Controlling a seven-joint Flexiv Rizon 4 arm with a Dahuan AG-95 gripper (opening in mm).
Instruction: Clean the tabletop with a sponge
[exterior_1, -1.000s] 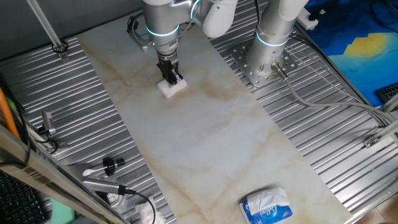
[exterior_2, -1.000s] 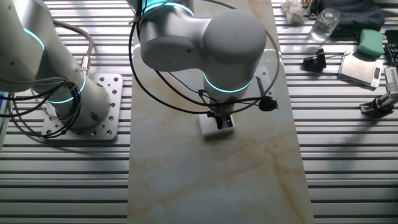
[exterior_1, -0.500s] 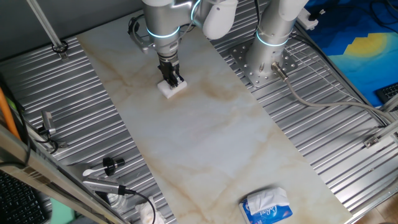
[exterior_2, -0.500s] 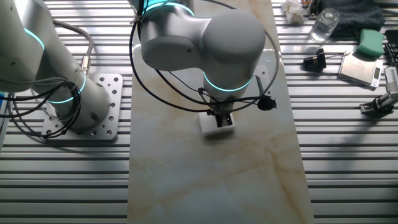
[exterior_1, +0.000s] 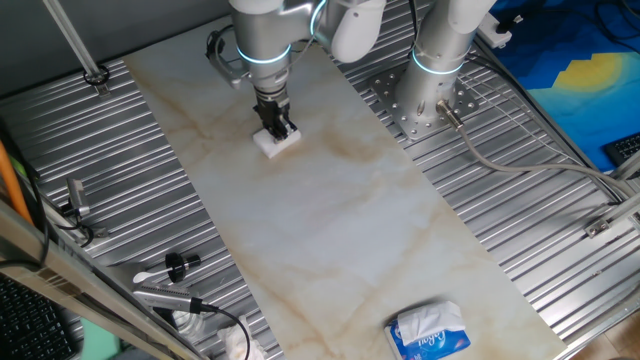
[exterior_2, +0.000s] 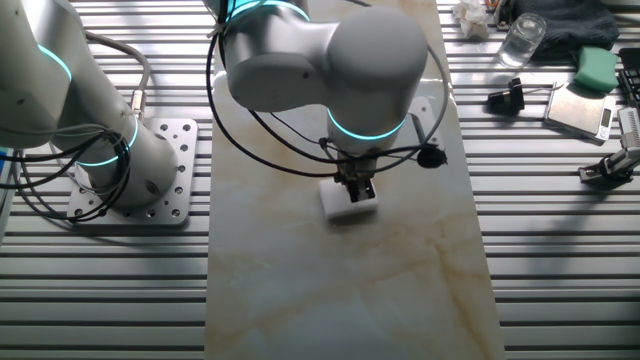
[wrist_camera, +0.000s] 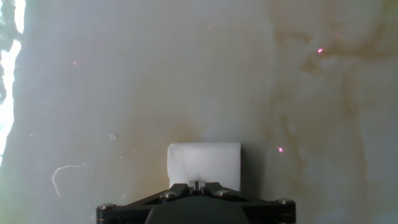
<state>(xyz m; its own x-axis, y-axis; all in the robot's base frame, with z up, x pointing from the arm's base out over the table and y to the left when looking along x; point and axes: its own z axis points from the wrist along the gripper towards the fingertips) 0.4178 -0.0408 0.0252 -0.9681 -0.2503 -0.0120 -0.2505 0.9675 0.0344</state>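
The tabletop (exterior_1: 340, 210) is a long off-white marble-look slab with tan veins; it also shows in the other fixed view (exterior_2: 350, 280) and fills the hand view (wrist_camera: 155, 74). The sponge (exterior_1: 277, 140) is a small white foam block pressed flat on the slab near its far end; it shows too in the other fixed view (exterior_2: 348, 206) and the hand view (wrist_camera: 204, 163). My gripper (exterior_1: 277, 129) points straight down and is shut on the sponge's top; it also shows in the other fixed view (exterior_2: 359, 190) and the hand view (wrist_camera: 196, 185).
A blue-and-white tissue pack (exterior_1: 428, 332) lies at the slab's near end. A second arm's base (exterior_1: 425, 100) stands on ribbed metal to the right. Tools and a white cloth wad (exterior_1: 190, 300) lie at the front left. A glass (exterior_2: 521, 40) and a green block (exterior_2: 596, 66) sit beyond the slab.
The gripper and sponge have hardly moved along the slab; the arm's wrist has shifted slightly. Nothing else moved.
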